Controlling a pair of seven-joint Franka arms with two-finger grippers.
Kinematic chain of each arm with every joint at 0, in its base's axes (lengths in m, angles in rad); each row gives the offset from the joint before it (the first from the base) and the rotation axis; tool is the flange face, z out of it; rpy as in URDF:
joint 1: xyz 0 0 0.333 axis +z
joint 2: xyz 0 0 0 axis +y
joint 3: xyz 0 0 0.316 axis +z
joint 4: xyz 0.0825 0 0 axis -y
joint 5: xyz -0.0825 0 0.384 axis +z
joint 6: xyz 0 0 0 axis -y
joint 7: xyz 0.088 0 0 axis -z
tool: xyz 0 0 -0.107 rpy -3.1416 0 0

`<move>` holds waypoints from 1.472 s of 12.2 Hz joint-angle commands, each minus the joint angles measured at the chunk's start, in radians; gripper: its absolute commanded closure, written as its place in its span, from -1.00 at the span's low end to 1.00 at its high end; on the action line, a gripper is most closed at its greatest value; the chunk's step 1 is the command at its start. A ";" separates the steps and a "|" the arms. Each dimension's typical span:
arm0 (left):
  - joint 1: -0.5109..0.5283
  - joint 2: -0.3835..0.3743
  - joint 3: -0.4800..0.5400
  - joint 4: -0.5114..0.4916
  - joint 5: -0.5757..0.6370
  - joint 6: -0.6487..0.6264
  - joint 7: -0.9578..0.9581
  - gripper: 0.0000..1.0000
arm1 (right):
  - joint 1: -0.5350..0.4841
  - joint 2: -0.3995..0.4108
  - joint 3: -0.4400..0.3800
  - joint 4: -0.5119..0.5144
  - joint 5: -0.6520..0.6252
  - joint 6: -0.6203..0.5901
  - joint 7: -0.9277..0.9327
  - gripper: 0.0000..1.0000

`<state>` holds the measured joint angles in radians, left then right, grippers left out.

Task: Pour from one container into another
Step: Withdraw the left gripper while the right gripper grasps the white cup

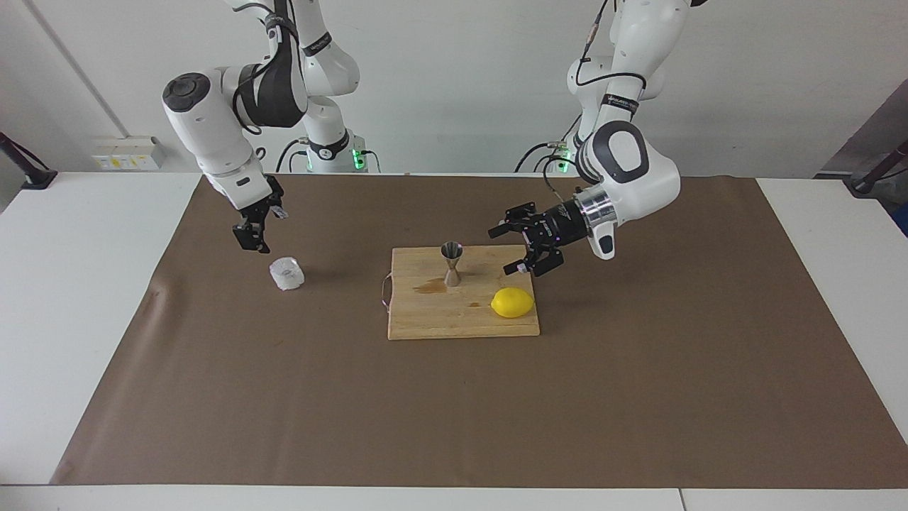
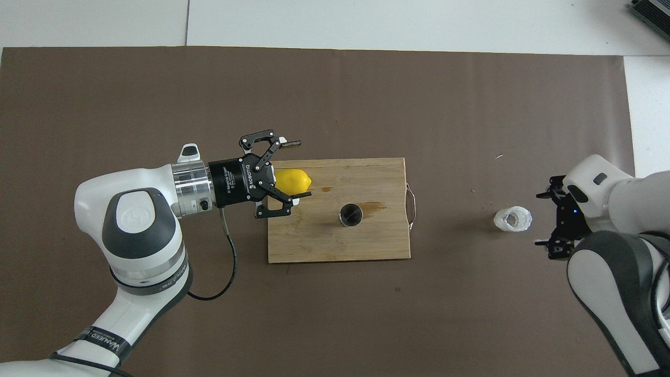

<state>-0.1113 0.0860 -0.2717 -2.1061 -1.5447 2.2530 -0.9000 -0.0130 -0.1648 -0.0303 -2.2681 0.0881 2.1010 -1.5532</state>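
The translucent ribbed cup point(image 1: 286, 273) stands on the brown mat toward the right arm's end; it also shows in the overhead view point(image 2: 513, 219). The silvery hourglass jigger point(image 1: 452, 262) stands upright on the wooden cutting board point(image 1: 454, 323), seen from above as a dark round mouth point(image 2: 350, 214). My right gripper point(image 1: 252, 238) hangs well above the mat near the cup, open and empty point(image 2: 544, 220). My left gripper point(image 1: 504, 250) point(image 2: 296, 170) is open and empty over the board's edge at the left arm's end, apart from the jigger.
A yellow lemon point(image 1: 512, 302) lies on the board's corner under the left gripper point(image 2: 294, 180). A wet stain point(image 1: 428, 286) marks the board beside the jigger. The brown mat point(image 1: 638, 397) covers most of the white table.
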 commanded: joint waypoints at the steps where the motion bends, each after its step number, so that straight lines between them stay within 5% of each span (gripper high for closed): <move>1: 0.036 -0.029 0.002 0.027 0.230 -0.019 -0.019 -1.00 | -0.067 0.066 0.004 -0.047 0.135 0.091 -0.240 -1.00; 4: 0.038 -0.014 0.003 0.135 0.617 -0.021 -0.016 -1.00 | -0.111 0.142 0.004 -0.047 0.234 0.163 -0.453 -1.00; 6: 0.036 -0.023 0.011 0.161 0.746 -0.029 -0.016 -1.00 | -0.122 0.171 0.004 -0.047 0.283 0.177 -0.517 -1.00; 11: 0.033 -0.031 0.009 0.307 1.265 -0.203 0.056 -1.00 | -0.156 0.266 0.004 -0.045 0.461 0.224 -0.691 -1.00; 15: 0.022 -0.072 0.055 0.313 1.473 -0.278 0.326 -1.00 | -0.154 0.286 0.004 -0.047 0.515 0.237 -0.696 -1.00; 16: 0.025 -0.086 0.074 0.316 1.497 -0.327 0.383 -1.00 | -0.154 0.286 0.004 -0.047 0.515 0.237 -0.705 -0.86; 18: 0.022 -0.103 0.147 0.330 1.502 -0.404 0.488 -1.00 | -0.154 0.286 0.004 -0.047 0.525 0.229 -0.706 0.45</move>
<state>-0.0833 0.0090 -0.1785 -1.7880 -0.0676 1.9220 -0.4976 -0.1567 0.1174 -0.0343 -2.3159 0.5721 2.3257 -2.2240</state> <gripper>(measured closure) 0.000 0.066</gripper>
